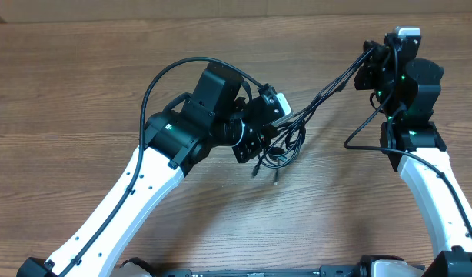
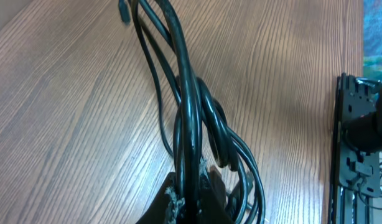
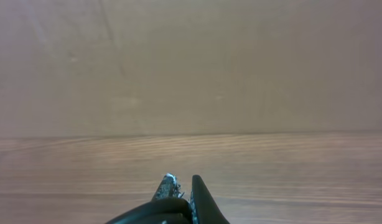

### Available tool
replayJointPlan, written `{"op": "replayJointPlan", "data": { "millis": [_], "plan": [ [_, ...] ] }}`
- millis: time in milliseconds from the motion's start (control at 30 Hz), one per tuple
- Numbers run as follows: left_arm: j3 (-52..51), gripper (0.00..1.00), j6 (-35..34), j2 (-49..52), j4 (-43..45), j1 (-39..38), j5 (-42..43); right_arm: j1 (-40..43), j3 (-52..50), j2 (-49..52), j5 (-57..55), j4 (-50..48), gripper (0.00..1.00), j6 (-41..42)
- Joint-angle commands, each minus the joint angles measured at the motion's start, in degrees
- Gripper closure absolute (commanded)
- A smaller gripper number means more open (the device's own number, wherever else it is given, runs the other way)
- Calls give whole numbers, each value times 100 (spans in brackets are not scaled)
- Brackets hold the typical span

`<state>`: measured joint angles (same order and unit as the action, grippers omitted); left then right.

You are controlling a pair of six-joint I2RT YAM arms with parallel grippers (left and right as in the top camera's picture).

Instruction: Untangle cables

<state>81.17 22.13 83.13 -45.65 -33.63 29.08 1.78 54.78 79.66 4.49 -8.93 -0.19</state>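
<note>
The cables [image 1: 284, 146] form a black tangle of loops held above the wooden table [image 1: 82, 92] near its middle. Several strands [image 1: 328, 91] run taut from the tangle up to the right. My left gripper [image 1: 276, 123] sits at the tangle and is shut on cable strands. In the left wrist view the strands [image 2: 190, 106] pass between its fingers [image 2: 192, 200] and loop beside them. My right gripper [image 1: 369, 68] is at the far right, raised, and shut on the taut strands' far end. In the right wrist view a black cable [image 3: 155, 213] lies pinched between its fingertips [image 3: 185, 186].
Thicker black arm wires [image 1: 153, 78] arch over the left arm and hang beside the right arm [image 1: 357, 138]. A black frame [image 2: 359, 143] stands at the table's edge in the left wrist view. A plain wall [image 3: 191, 62] rises beyond the table in the right wrist view.
</note>
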Motion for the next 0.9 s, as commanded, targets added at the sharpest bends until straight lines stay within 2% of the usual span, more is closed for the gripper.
{"op": "replayJointPlan", "data": {
  "millis": [0,67,100,133,167,300,367,567,733,867],
  "plan": [
    [74,96,299,-269,-260,28,66,221,149,-13,-1187,-166,96,-485],
    [74,96,297,-269,-269,28,-55,221,149,-13,-1399,-118,69,-476],
    [74,96,295,-269,-280,28,-168,221,149,-13,-1443,-44,42,-411],
    [74,96,269,-269,-286,28,-313,221,149,-13,-1456,120,4,-251],
    [74,96,63,-269,-273,28,-570,221,149,-13,-1471,398,0,68],
    [74,96,-308,-269,-275,28,-942,221,149,-13,-1510,1281,0,1156],
    [74,96,-463,-269,-238,28,-981,221,149,-13,-1117,1801,0,1578],
    [74,96,-1176,-269,24,28,-1180,221,149,-13,1001,3060,0,1652],
    [74,96,-1851,-269,31,50,-1545,221,149,-13,1220,4225,0,1648],
    [74,96,-2745,-269,68,225,-1598,221,149,-13,1781,4951,0,1650]
  ]
}}
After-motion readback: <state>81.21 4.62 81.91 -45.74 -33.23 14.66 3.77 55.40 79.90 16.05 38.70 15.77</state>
